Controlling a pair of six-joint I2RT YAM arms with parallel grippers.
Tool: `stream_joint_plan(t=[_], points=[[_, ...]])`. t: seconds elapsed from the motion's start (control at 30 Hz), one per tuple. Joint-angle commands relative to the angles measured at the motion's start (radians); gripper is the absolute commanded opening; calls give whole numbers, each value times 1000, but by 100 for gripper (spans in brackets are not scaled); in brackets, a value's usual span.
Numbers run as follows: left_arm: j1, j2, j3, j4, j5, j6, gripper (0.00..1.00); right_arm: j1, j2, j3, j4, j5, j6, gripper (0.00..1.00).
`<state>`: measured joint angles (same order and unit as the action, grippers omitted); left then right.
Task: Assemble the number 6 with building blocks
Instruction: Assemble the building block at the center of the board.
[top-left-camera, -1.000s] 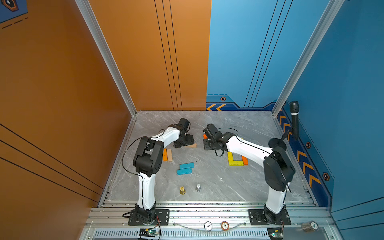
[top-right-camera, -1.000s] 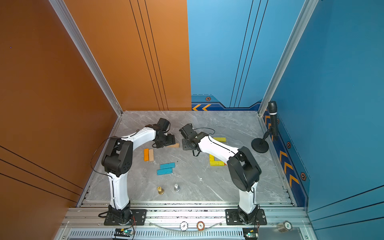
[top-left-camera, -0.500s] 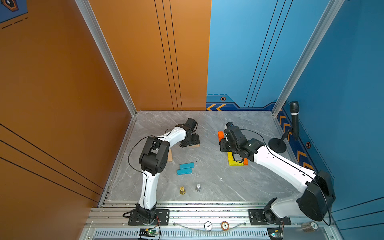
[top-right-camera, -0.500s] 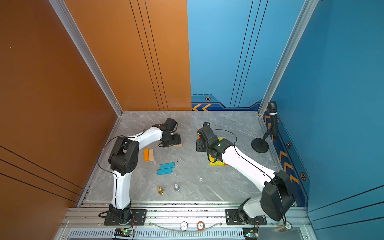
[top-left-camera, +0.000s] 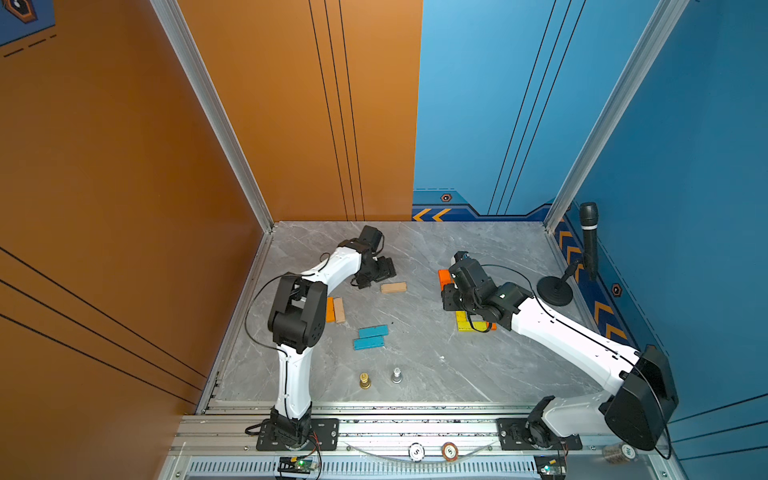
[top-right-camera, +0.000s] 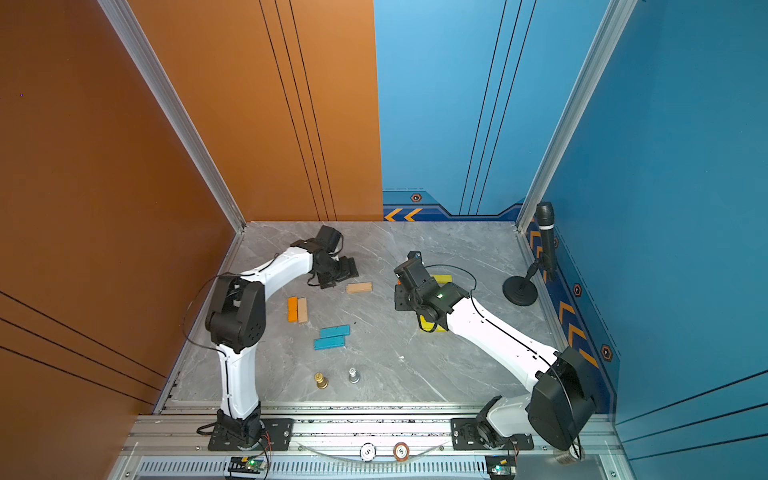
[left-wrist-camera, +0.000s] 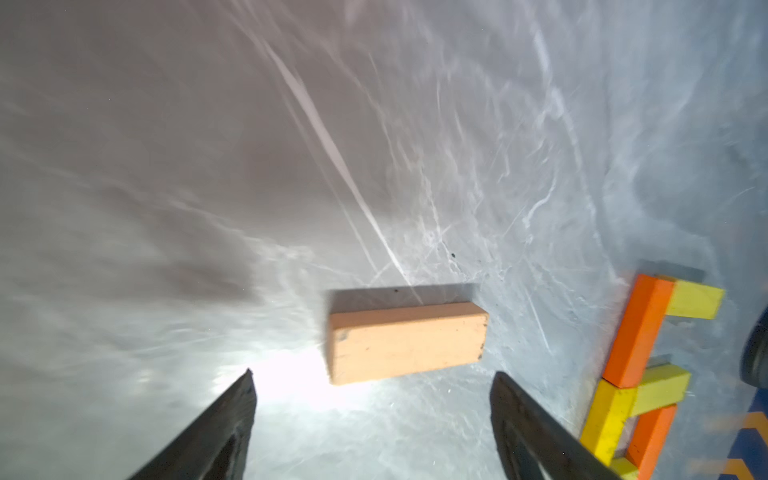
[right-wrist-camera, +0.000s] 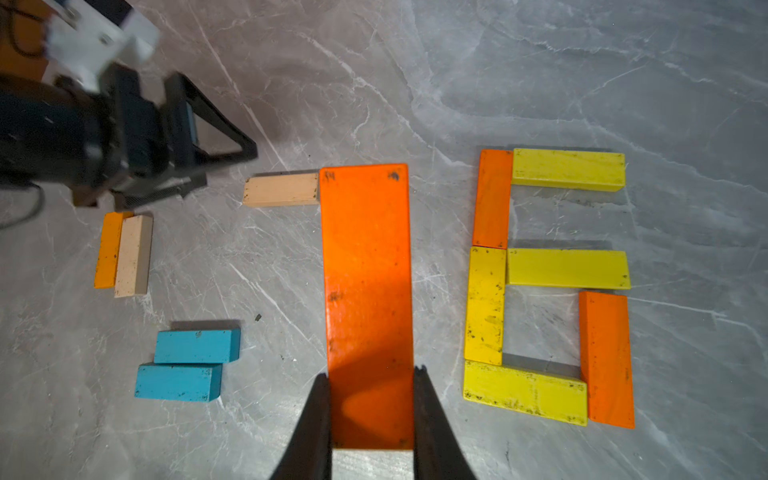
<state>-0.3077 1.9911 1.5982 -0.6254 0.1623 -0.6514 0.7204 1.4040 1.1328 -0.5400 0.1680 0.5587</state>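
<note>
Risk: the orange block (right-wrist-camera: 368, 270), clamped in the right gripper (right-wrist-camera: 372, 370) jaws near the laid-out six (right-wrist-camera: 567, 269), could knock it askew when lowered. Left gripper (left-wrist-camera: 372, 374) jaws stand apart, holding nothing.

Change over the last second. The right arm (top-left-camera: 569, 336), already stretched out across the table (top-left-camera: 415, 353), has now risen somewhat higher. The right gripper (right-wrist-camera: 372, 372), jaws clamped on the sides of the orange block (right-wrist-camera: 365, 270), has carried that block from the table's middle to near the yellow-and-orange figure (top-left-camera: 463, 322). The left gripper (left-wrist-camera: 372, 372), which sat over the tan block (top-left-camera: 393, 287) half a second ago, has drawn back. Its jaws now stand wide apart and the block lies free beyond the fingertips.
</note>
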Motion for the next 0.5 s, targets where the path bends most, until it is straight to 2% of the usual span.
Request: stream_joint_plan(t=[0.0, 0.3, 0.47], points=[[67, -144, -52, -71, 20, 49, 92, 53, 78, 66, -16, 27, 30, 16], [132, -392, -252, -128, -118, 99, 100, 185, 390, 323, -24, 9, 78, 17], [137, -502, -342, -124, -195, 78, 98, 231, 576, 496, -51, 3, 119, 18]])
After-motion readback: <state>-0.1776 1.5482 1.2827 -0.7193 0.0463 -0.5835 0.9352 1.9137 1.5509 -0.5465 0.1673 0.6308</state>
